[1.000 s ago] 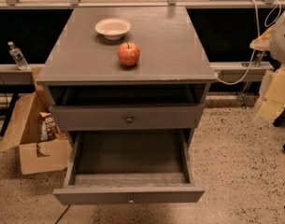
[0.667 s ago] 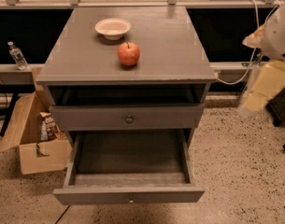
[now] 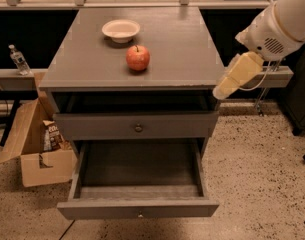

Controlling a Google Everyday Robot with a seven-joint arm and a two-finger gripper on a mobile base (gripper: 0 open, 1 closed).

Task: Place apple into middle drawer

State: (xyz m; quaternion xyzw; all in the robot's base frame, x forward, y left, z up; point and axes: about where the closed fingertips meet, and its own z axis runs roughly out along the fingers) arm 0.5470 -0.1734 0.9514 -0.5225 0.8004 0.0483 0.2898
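Gripper hangs off the right front corner of the cabinet top, just outside its edge, not touching anything I can see; open or closed, can't tell. Apple sits upright on the top, across from the gripper toward the middle, set back from the front edge. White bowl just behind it, apart. Middle drawer is below the gripper, pulled well out, its tray open from above. Upper drawer sits between. Far side: cardboard box on the floor, packet inside has lettering I can't read.
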